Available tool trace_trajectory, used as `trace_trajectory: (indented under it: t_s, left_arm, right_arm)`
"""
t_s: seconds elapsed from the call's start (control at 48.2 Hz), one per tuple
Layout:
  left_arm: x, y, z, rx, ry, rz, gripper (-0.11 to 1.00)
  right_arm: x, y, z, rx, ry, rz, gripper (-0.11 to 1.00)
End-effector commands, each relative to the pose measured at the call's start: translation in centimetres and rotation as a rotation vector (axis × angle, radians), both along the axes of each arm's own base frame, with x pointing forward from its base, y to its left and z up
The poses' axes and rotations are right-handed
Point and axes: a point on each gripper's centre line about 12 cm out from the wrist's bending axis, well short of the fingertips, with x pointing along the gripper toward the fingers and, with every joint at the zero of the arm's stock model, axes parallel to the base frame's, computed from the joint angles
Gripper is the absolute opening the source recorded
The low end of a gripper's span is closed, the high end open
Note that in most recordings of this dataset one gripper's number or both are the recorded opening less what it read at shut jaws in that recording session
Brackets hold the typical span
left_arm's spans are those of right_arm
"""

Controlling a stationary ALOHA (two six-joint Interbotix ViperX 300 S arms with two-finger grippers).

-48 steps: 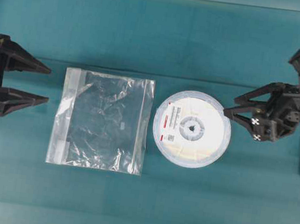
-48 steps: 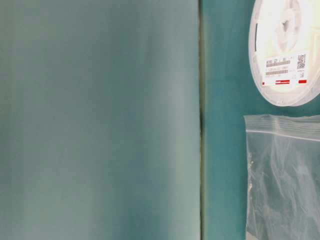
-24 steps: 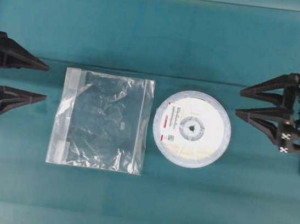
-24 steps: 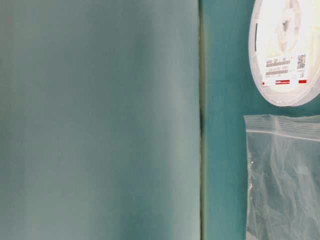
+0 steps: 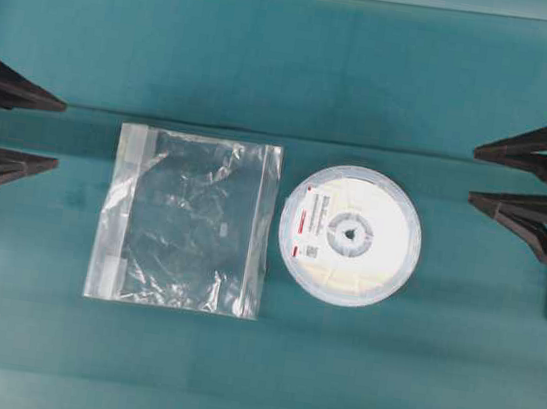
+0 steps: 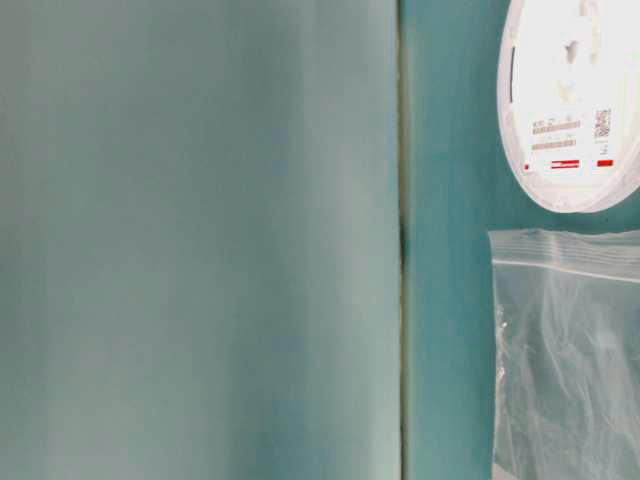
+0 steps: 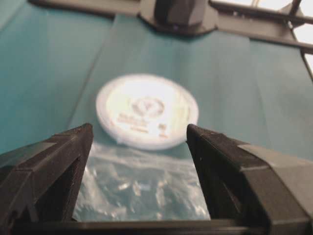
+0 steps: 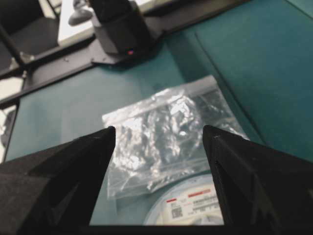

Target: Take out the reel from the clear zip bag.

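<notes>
One reel (image 5: pixel 350 235), flat and round, white translucent plastic rim, cream face, grey hub with a small hole, white label with red marks and a code square; lying flat on the teal surface (image 5: pixel 272 63), right of middle in the overhead view, fully outside the bag. One clear zip bag (image 5: pixel 186 221), squarish, crinkled and glossy, whitish strip along one edge, lying flat just beside the reel, a narrow gap between. Two pincers, black, angular, wedge-shaped fingers. Left pincer (image 5: pixel 56 136) at the left edge, jaws wide apart, holding nothing, well clear of the bag. Right pincer (image 5: pixel 474 174) at the right edge, jaws likewise spread, gripping nothing, apart from the reel.
</notes>
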Motion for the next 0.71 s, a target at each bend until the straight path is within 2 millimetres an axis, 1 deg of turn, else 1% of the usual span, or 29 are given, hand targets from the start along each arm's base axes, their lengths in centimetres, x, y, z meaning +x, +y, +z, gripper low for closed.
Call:
trace_trajectory:
  t_s: [0.0,0.477,0.685]
  left_arm:
    - [0.02,-0.03,1.32,0.019,-0.038,-0.003,0.86]
    - [0.06,-0.02,1.15,0.014,-0.029,-0.003,0.86]
    - [-0.06,-0.03,1.41,0.013,-0.04,-0.002,0.86]
  right_arm:
    - [-0.11,-0.01,0.5,-0.017,0.0,0.0,0.88]
    - [-0.28,-0.02,0.48,-0.018,0.008,-0.003,0.88]
    - [-0.42,-0.01,0.48,-0.019,0.005,-0.003,0.88]
